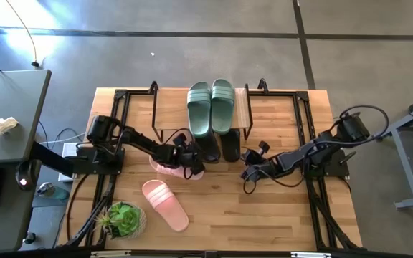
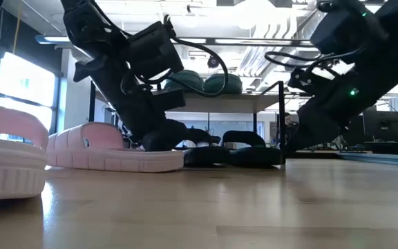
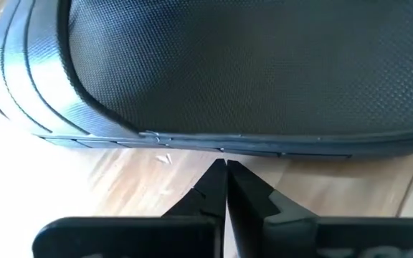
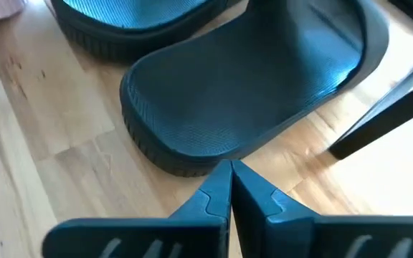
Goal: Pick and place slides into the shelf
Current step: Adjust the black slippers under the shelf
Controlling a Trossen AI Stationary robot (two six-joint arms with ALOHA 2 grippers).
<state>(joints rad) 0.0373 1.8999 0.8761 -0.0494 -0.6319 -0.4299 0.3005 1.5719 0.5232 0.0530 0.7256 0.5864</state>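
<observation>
Fingers pressed together on my left end effector (image 1: 190, 159), tips at the edge of one black textured rubber slide (image 1: 209, 147). My right end effector (image 1: 249, 166), likewise closed and empty, points at the heel of the other black slide (image 4: 242, 100). Both lie on the wooden counter (image 1: 264, 215) under the low wood-topped shelf (image 1: 165, 115); sage green pair (image 1: 211, 106) on top.

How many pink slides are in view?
2: one pink slide lies alone near the plant; the other sits in front of the shelf, partly hidden under the left gripper.
</observation>
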